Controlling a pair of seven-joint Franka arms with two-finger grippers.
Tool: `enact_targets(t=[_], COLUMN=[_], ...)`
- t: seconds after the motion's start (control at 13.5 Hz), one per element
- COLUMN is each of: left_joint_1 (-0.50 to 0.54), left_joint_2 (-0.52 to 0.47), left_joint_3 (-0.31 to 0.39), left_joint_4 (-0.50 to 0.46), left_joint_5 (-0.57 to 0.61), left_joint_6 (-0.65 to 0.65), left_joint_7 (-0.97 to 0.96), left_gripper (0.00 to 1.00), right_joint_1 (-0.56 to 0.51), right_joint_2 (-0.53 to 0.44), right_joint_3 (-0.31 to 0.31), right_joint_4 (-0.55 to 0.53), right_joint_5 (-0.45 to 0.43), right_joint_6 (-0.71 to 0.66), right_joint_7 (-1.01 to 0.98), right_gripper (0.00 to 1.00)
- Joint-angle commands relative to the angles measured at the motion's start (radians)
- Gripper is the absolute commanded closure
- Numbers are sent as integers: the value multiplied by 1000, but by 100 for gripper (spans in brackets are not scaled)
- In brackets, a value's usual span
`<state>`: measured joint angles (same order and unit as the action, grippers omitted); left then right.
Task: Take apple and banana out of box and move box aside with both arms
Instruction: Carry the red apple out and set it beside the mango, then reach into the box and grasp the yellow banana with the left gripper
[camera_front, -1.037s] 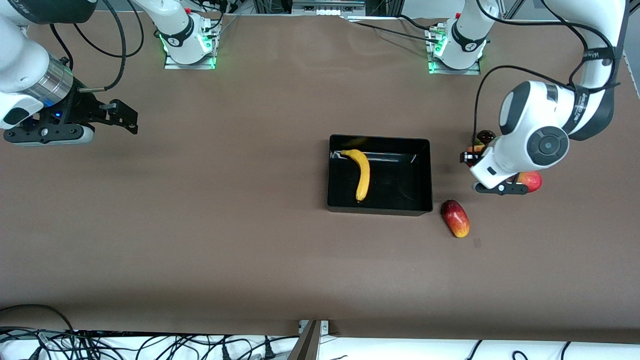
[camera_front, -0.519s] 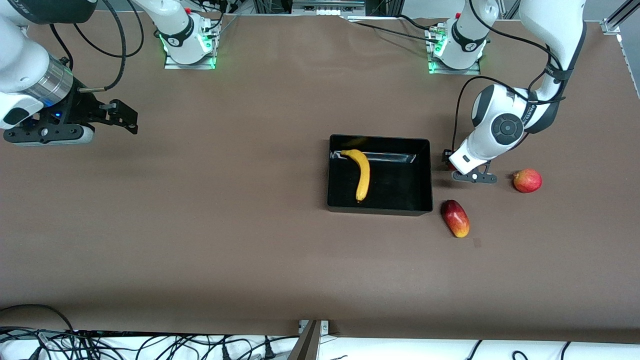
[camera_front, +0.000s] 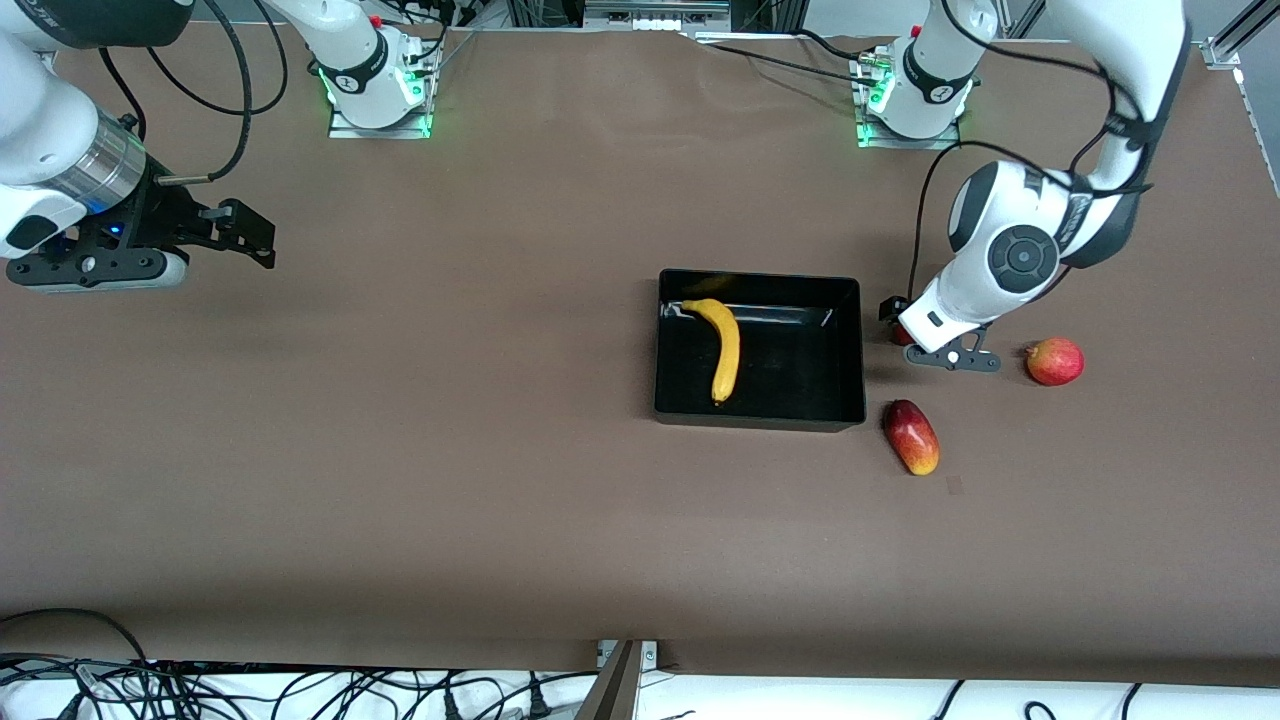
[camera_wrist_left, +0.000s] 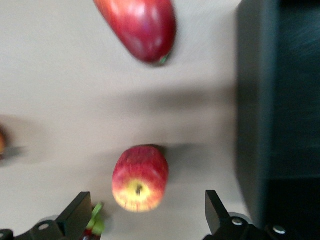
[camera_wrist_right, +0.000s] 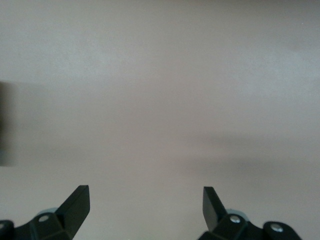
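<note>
The black box (camera_front: 757, 418) stands mid-table with the yellow banana (camera_front: 727, 350) lying inside it. My left gripper (camera_front: 893, 322) hangs open beside the box's wall at the left arm's end. In the left wrist view a small red apple with a yellow patch (camera_wrist_left: 140, 177) lies on the table between the open fingers of my left gripper (camera_wrist_left: 147, 195), untouched. The box wall (camera_wrist_left: 275, 100) is close beside it. In the front view only a red bit of that apple (camera_front: 900, 337) shows under the hand. My right gripper (camera_front: 262, 235) (camera_wrist_right: 145, 189) waits open over bare table at the right arm's end.
An oblong red-yellow mango (camera_front: 910, 437) (camera_wrist_left: 137, 25) lies near the box corner, nearer the front camera than the apple. A second round red-yellow fruit (camera_front: 1055, 361) sits farther toward the left arm's end. A green stem with a dark red bit (camera_wrist_left: 95, 225) shows by one left finger.
The left arm has come down a little, and its gripper now hangs beside the box wall. The right arm has not moved.
</note>
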<state>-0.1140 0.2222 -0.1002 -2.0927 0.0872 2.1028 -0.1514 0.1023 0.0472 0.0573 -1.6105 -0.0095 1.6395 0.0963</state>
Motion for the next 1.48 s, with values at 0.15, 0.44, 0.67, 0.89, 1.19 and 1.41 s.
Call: enact_targets(t=[0.15,0.44,0.67,0.89,1.19,1.41], left_joint_1=[-44,-197,-240,-271,-286,-283], left_joint_2=[110,268,359,429,460,454], left_joint_3=[-128,-145,-145,-145,-148,-150], left_joint_4=[268,368,365,358,358,359], left_joint_5=[-93,-46,-23,72,106,106], left_joint_6=[-158,-57,94,172,206,195], left_joint_7=[-185,-427,-450,-535,-571,-571], left_gripper=[0,0,0,0,83,100], right_joint_1=[-1,-1,-1,-1,0,0], right_joint_2=[8,8,8,8,8,8], right_joint_3=[1,1,3,1,3,3], right_joint_4=[18,18,18,18,18,18], right_joint_5=[-15,-15,-15,-14,-14,-24], right_joint_6=[-3,-3,-3,-3,-1,22], right_joint_7=[-4,-4,-4,-4,-4,-3], right_gripper=[0,0,0,0,0,0])
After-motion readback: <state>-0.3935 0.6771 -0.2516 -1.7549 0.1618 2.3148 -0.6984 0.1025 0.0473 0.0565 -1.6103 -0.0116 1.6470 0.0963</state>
